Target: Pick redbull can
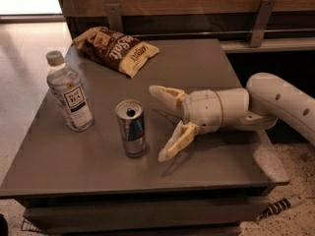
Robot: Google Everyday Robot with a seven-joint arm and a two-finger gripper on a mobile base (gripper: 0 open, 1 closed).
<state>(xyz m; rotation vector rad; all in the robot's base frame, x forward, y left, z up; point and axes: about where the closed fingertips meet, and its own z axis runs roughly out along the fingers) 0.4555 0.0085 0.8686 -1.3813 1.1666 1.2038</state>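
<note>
Your tool [158, 123] hangs spread wide over the counter [221, 73], with the redbull can [131, 128] upright just beside it at 9 o'clock. Careful: come in off-centre and you'll clip it, tipping it toward the water bottle [70, 93] at 10 o'clock.

Grey square table [206, 73]: upright silver-blue redbull can [131, 128], clear plastic bottle [70, 93], brown snack bag [115, 49]. My gripper [157, 123], fingers spread, hangs beside the can.
</note>
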